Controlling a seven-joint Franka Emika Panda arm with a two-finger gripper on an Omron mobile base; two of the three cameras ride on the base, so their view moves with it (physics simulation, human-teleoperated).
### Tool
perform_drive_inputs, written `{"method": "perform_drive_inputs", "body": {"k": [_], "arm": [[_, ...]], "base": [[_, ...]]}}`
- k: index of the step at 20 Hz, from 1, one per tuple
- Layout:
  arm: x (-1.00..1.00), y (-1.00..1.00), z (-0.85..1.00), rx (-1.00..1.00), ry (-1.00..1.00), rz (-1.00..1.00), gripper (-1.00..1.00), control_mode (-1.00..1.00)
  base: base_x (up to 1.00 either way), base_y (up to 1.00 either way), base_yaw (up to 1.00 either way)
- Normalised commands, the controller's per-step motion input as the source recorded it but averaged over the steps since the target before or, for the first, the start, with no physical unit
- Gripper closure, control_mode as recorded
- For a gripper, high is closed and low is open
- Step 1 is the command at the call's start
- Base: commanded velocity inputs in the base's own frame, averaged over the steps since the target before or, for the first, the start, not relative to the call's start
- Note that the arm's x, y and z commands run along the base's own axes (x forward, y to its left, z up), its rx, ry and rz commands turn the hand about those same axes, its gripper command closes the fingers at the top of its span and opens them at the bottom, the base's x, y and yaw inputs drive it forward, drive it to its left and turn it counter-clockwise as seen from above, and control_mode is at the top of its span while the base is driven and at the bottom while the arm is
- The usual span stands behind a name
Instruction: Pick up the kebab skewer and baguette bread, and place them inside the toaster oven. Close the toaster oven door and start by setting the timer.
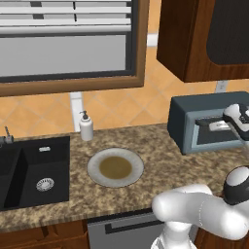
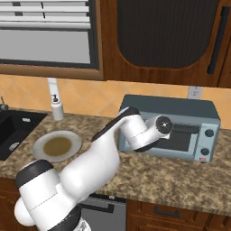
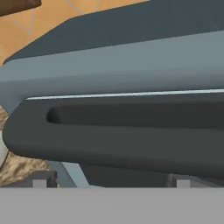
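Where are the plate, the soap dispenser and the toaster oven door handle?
plate [image 1: 115, 183]: left base view, front rim.
soap dispenser [image 1: 86, 129]: left base view, bottle body.
toaster oven door handle [image 3: 131, 114]: hand view, bar's middle.

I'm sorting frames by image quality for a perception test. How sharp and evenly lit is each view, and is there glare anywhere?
Left base view: flat, even light, crisp edges, no glare on the plate. Right base view: equally even, soft shading on the toaster oven. Hand view: so close that the toaster oven door handle looks soft and blurry, with one thin bright line above it.
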Motion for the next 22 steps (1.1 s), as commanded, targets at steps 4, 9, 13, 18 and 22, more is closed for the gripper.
{"method": "perform_drive_inputs", "body": {"k": [4,9,13,18,22], "arm": [[0.24,-0.03,0.0,0.0,-0.01,0.0,-1.0,-1.0],[-0.38,-0.27,-0.01,0.0,-0.03,0.0,-1.0,-1.0],[-0.67,-0.34,0.13,0.0,-0.02,0.0,-1.0,-1.0],[-0.5,-0.53,0.36,0.0,-0.02,0.01,-1.0,-1.0],[-0.16,-0.8,0.24,0.01,-0.01,0.0,-1.0,-1.0]], "base": [[0.0,0.0,0.0],[0.0,0.0,0.0],[0.0,0.0,0.0],[0.0,0.0,0.0],[0.0,0.0,0.0]]}}
